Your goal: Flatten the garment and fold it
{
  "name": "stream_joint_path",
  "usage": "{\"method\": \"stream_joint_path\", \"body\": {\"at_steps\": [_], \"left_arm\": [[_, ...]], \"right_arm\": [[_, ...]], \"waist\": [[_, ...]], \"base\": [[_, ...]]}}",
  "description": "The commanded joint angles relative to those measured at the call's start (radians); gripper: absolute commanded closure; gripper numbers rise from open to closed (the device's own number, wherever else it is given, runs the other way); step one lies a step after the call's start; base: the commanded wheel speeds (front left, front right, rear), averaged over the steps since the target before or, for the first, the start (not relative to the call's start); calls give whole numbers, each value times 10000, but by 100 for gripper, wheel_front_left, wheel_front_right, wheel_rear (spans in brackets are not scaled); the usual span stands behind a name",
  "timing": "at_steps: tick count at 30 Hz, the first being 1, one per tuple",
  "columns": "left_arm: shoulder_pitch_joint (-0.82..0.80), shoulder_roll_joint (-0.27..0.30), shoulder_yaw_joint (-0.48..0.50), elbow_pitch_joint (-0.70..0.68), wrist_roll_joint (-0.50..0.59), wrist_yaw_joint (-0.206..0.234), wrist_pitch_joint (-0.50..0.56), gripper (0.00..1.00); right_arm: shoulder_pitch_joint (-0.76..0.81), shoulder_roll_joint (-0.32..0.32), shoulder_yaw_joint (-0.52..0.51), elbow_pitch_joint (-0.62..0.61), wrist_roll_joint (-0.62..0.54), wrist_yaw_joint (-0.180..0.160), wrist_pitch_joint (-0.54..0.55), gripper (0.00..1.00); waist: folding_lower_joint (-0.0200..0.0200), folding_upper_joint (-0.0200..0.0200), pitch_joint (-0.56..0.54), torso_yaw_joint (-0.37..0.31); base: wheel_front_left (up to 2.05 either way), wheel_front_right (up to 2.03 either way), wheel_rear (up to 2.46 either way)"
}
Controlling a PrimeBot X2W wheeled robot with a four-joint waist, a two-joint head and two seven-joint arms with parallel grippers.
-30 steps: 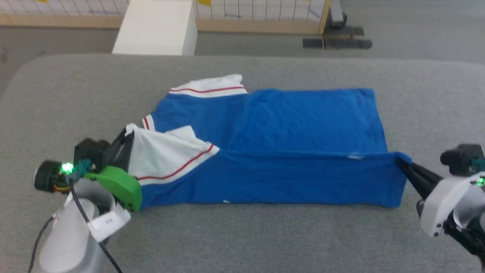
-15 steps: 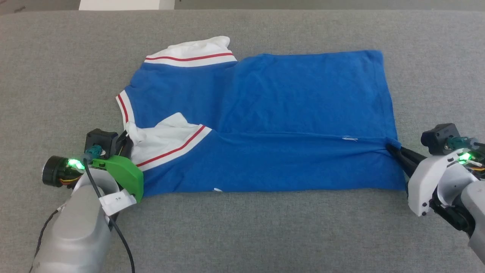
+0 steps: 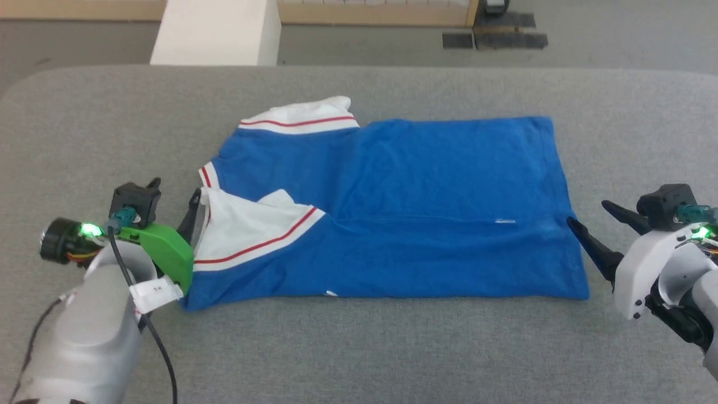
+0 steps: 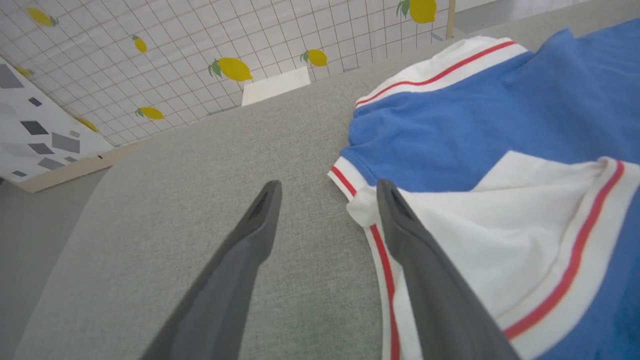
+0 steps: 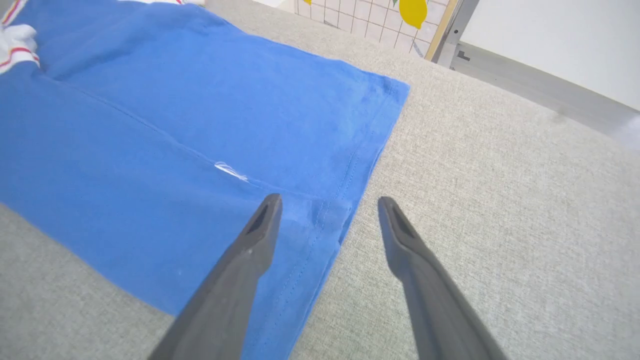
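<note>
- The royal-blue jersey T-shirt with white, red-striped sleeves (image 3: 420, 213) is laid across the middle of the grey fabric-covered table (image 3: 359, 348), its near long side folded onto itself
- The left gripper (image 4: 327, 187) is spread open at the sleeve's edge with nothing held; one finger (image 4: 420, 260) is set along the sleeve
- The right gripper (image 5: 328, 200) is spread open astride the hem, nothing held
- Bare table is seen on every side
- A white block (image 3: 216, 31) and a lemon-printed grid panel (image 4: 200, 50) are seen beyond the far edge

Bright even light, soft shadows, wide-angle wrist distortion
</note>
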Motion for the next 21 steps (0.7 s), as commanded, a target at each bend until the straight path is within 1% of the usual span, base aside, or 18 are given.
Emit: {"method": "stream_joint_path", "body": {"at_steps": [1,4,5,6,9,11,13,17,21], "left_arm": [[-278,232,-202,-258,-69,-35,130,0],[-454,596,-868,-848,-466,-35,935,0],[-505,761,-1277,-1147,-780,-35,1425,0],[-541,900,-1584,-1360,-1161,-35,1976,0],[-890,1558,-2384,-2298,-2431,-36,3735,0],[-1104,1942,-2785,-2798,-3279,-36,4886,0],[-1264,2205,-3062,-3135,-4198,-36,6093,0],[-1511,2559,-3502,-3523,-5607,-36,8197,0],[-1677,2667,-3848,-3673,-6549,-36,9718,0]], "right_arm": [[191,-28,-112,-95,47,-17,-121,0],[434,-58,-261,-197,28,-17,-123,0],[525,-68,-301,-246,0,-17,-104,0],[591,-72,-341,-281,-25,-17,-94,0],[780,-55,-485,-370,-102,-17,-83,0],[847,2,-546,-430,-152,-17,-45,0],[881,55,-569,-485,-201,-17,0,0],[841,199,-545,-617,-292,-17,111,0],[730,301,-476,-700,-359,-17,167,0]], "waist": [[-1,-1,-595,224],[-1,-1,-795,318],[-1,-1,-845,345],[-1,-1,-888,370],[-1,-1,-964,432],[-1,-1,-990,431],[-1,-1,-1008,415],[-1,-1,-978,273],[-1,-1,-804,65]], "base": [[0,0,0],[0,0,0],[0,0,0],[0,0,0],[0,0,0],[0,0,0],[0,0,0],[0,0,0],[0,0,0]]}}
